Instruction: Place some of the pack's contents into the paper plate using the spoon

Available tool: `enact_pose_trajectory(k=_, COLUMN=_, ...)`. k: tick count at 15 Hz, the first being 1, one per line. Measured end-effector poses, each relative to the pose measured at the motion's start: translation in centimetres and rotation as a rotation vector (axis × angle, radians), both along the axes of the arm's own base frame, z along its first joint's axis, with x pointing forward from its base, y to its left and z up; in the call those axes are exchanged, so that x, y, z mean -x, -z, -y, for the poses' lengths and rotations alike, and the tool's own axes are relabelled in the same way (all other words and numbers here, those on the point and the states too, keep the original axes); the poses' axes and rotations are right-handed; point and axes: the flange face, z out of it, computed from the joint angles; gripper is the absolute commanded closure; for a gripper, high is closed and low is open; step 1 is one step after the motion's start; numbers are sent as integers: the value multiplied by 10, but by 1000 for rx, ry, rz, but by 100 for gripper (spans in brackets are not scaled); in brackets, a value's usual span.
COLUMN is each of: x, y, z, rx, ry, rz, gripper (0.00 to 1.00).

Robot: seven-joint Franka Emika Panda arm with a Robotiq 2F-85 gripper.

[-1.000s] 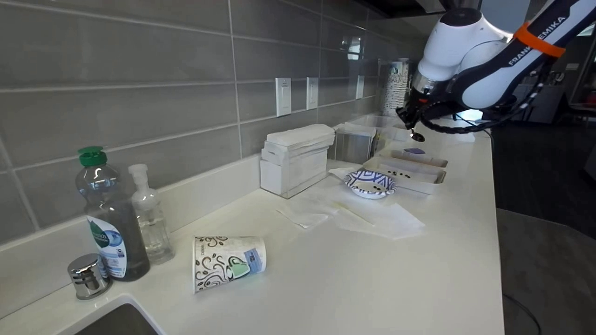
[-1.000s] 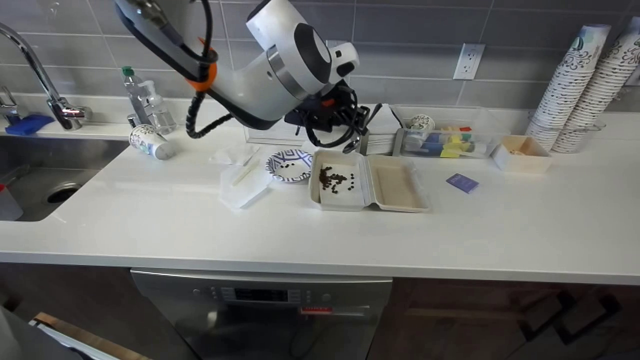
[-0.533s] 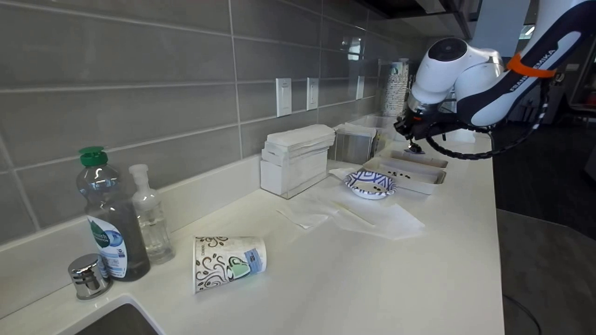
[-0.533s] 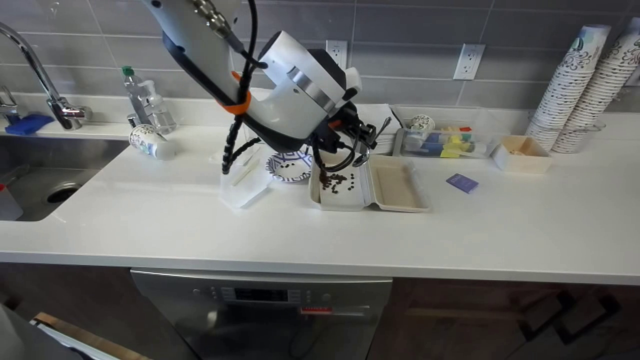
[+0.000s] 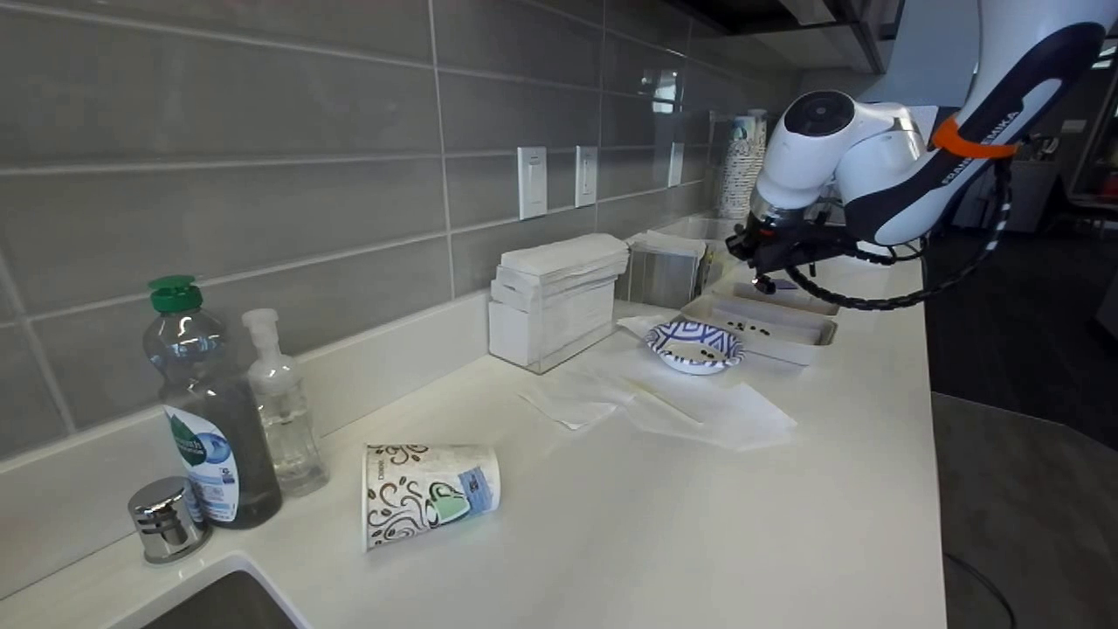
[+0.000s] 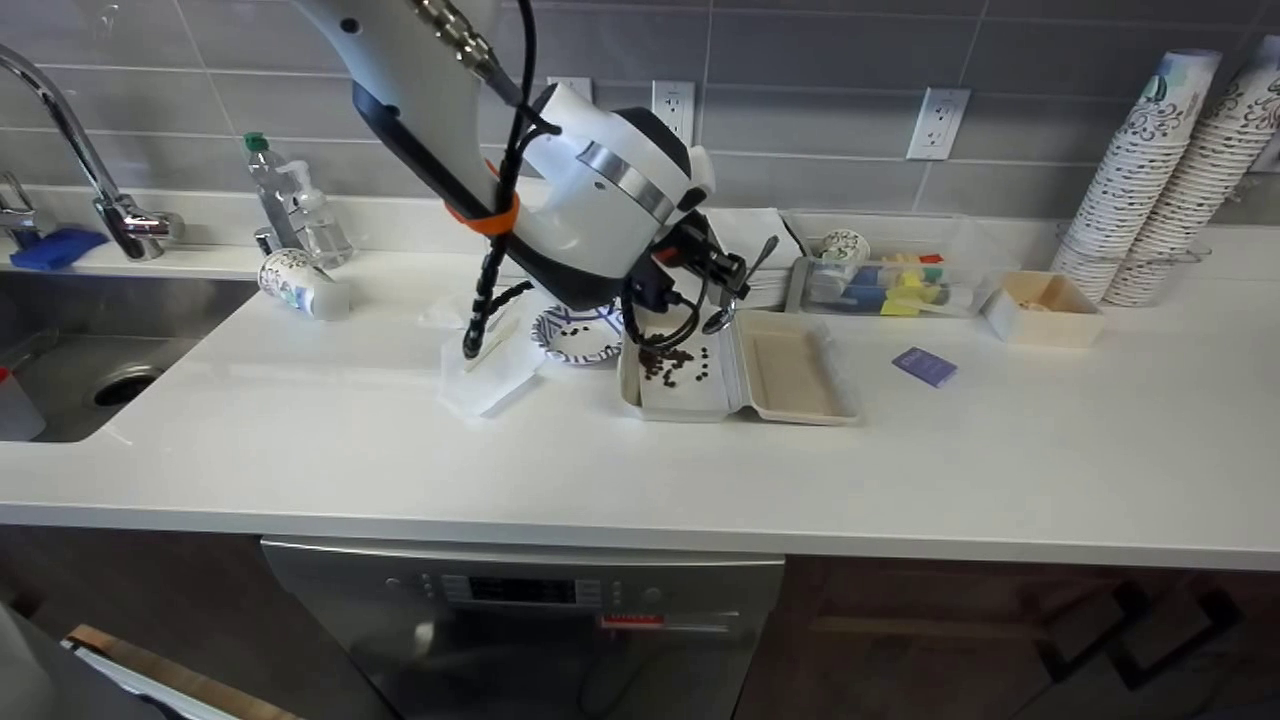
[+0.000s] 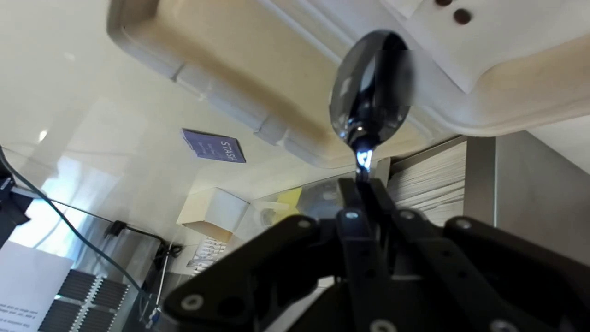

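Observation:
My gripper [image 7: 362,186] is shut on the handle of the dark metal spoon [image 7: 352,99]; its bowl points away from the fingertips. In an exterior view the gripper [image 6: 738,285] and spoon [image 6: 717,321] are above the back of the open pack [image 6: 800,375], near its hinge. I cannot tell whether the bowl holds anything. Dark round pieces [image 6: 672,362] lie on white paper in the pack's compartment beside the plate; the other half looks bare. The blue-patterned paper plate [image 5: 694,335] stands beside the pack with a few dark pieces in it; it also shows in an exterior view [image 6: 545,330].
White napkins [image 5: 716,419] lie beside the plate. A napkin holder [image 5: 559,306] and a clear bin [image 6: 890,290] stand along the wall. A purple packet [image 6: 925,366] and a small box [image 6: 1045,310] lie beyond the pack. A paper cup [image 5: 428,494] lies near the sink.
My arm has come down with the spoon still in the gripper, and the spoon is now lower and closer to the pack. The plate and pack have not moved.

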Motion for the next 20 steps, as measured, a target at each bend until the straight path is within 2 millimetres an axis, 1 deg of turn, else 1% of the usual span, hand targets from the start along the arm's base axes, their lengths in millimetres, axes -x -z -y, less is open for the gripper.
enact_pose_trajectory(k=4, x=-2, y=5, z=0, rx=-28, ry=45, rz=30, gripper=98)
enact_pose_trajectory(k=8, x=-6, y=23, z=-2, rx=-82, ry=133, rz=78, gripper=98)
enact_pose_trajectory(k=12, x=-16, y=33, z=-6, rx=-109, ry=211, rz=144, gripper=98)
enact_pose_trajectory(k=15, x=-24, y=39, z=-12, rx=-86, ry=255, rz=187, gripper=98)
enact_pose_trajectory(k=17, x=-26, y=48, z=-16, rx=-62, ry=286, rz=196, gripper=98)
enact_pose_trajectory(k=20, x=-26, y=67, z=-22, rx=-51, ry=310, rz=187, gripper=98)
